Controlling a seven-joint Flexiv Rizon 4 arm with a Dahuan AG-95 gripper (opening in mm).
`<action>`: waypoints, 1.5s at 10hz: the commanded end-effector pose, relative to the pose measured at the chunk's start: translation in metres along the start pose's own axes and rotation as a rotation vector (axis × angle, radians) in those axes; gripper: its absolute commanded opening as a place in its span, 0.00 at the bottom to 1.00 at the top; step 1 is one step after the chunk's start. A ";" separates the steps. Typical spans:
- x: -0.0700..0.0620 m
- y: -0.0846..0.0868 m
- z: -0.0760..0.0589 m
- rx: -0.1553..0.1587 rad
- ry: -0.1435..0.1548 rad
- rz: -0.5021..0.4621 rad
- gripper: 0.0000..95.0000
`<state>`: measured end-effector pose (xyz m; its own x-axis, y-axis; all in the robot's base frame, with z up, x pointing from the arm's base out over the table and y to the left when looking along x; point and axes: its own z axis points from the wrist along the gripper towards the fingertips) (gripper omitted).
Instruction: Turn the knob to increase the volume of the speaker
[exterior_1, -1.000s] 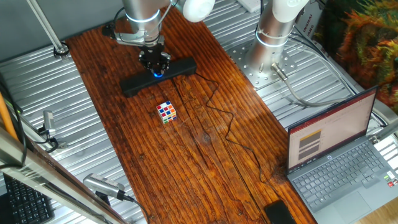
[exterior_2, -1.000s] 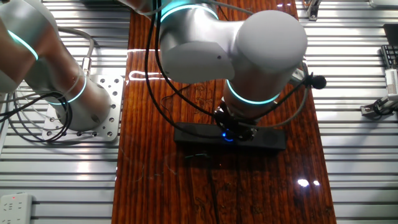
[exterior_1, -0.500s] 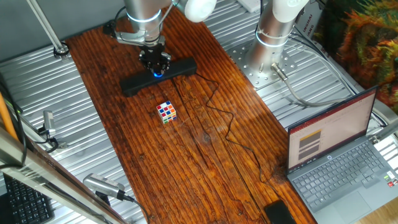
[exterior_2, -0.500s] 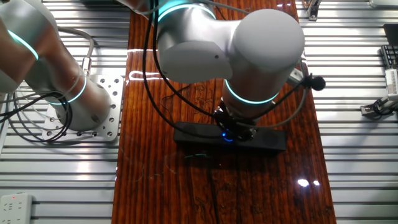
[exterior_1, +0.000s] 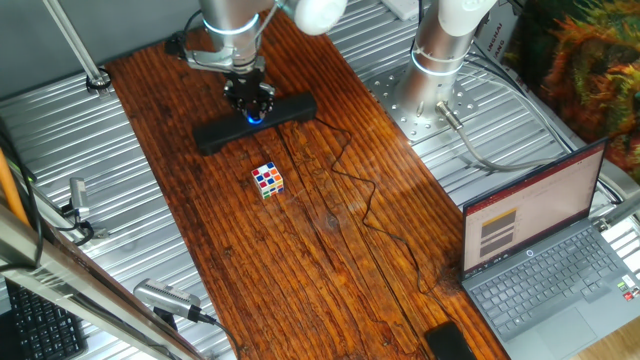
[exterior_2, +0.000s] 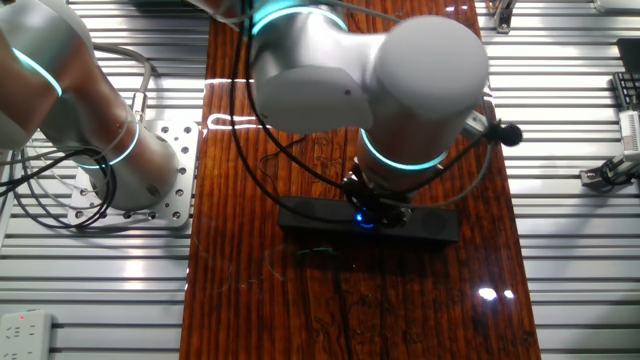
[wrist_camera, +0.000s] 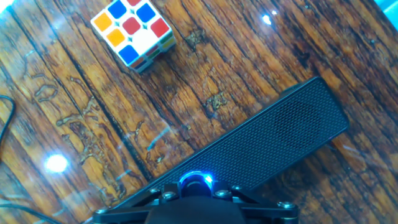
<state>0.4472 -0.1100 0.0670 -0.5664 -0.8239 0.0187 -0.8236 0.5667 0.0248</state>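
While the arm (exterior_2: 380, 80) stood nearly vertical over the wooden table (exterior_1: 300, 250), its large silver joints filled much of the other fixed view and hid the far part of the board behind the jaws. The wrist pointed straight down, and the gripper (exterior_1: 250, 108) was lowered onto the middle of the speaker (exterior_1: 290, 110). The speaker, a long flat black bar, lay directly beneath the jaws and extended to both sides of them; in the hand view its mesh face (wrist_camera: 273, 143) ran away from the jaws toward one edge of the picture, and the other half was cut off by the gripper body. A thin black cable (exterior_1: 350, 180) trailed from one end of the speaker across the board, away from the jaws.

A laptop (exterior_1: 550, 250) stood well apart from the jaws, at the edge of the board. A multicoloured cube (exterior_1: 267, 180) rested on the wood near the jaws, apart from the speaker, with bare wood between the two.

The knob (wrist_camera: 194, 183) sat at the jaws, visible only as a small blue glow. The fingertips were hidden in every view, so whether the jaws were open or closed on the knob could not be told.
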 end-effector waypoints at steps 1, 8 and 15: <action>0.002 0.003 -0.001 0.013 0.017 -0.011 0.60; 0.003 0.003 -0.003 0.018 0.031 -0.022 0.60; 0.003 0.002 -0.007 0.037 0.067 -0.163 0.60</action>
<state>0.4438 -0.1115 0.0733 -0.4426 -0.8931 0.0798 -0.8963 0.4434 -0.0089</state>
